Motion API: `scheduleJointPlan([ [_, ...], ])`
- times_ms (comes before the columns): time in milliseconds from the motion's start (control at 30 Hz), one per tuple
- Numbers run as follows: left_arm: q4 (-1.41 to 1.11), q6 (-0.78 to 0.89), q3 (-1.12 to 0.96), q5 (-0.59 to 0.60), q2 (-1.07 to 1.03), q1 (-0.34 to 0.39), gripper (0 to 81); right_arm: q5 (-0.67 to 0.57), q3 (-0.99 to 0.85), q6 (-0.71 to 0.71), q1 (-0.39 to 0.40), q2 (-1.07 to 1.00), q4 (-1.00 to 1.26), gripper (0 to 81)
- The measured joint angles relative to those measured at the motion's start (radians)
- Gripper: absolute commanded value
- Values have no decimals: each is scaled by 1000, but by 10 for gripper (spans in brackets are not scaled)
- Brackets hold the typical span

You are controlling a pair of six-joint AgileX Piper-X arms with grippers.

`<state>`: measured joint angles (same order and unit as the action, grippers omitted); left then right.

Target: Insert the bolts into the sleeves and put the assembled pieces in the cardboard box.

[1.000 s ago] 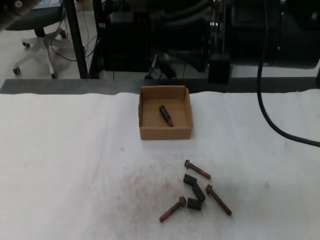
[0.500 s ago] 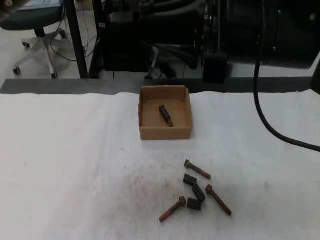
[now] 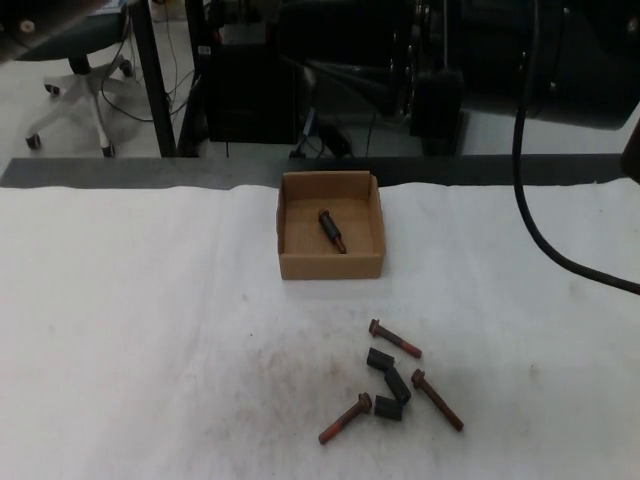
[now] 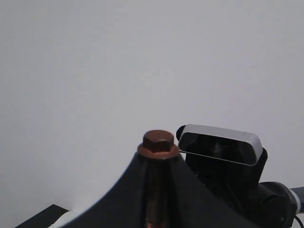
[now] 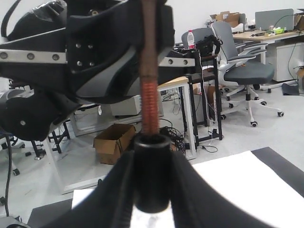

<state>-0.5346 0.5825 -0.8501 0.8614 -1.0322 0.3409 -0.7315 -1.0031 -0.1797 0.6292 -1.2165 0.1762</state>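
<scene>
The left gripper (image 4: 158, 166) is clamping a rusty bolt (image 4: 158, 144), with a camera (image 4: 221, 145) sitting just beyond it.

The cardboard box (image 3: 330, 265) is tan-brown. The bench cover (image 3: 120, 330) is white, smudged with a reddish-brown stain (image 3: 275, 370). The loose bolts (image 3: 395, 339) are rust-orange; the loose sleeves (image 3: 388, 384) are black. The assembled piece (image 3: 332, 230) is black with a rusty tip. The left gripper (image 4: 158, 164) is black, and its bolt (image 4: 158, 144) is rust-brown at the head and orange-red along the thread. The right gripper (image 5: 152, 164) and its sleeve (image 5: 152, 187) are black.
</scene>
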Motion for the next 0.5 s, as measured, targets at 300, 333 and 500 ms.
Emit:
scheduleJointPlan([
  [300, 10, -15, -2, -1, -7, -1, 2, 0, 0, -8, 0, 0, 3, 8],
  [333, 10, -15, -3, -1, -9, -1, 2, 0, 0, -8, 0, 0, 3, 8],
  [500, 11, -21, -3, -1, -26, 5, 2, 0, 4, -9, 4, 0, -2, 8],
])
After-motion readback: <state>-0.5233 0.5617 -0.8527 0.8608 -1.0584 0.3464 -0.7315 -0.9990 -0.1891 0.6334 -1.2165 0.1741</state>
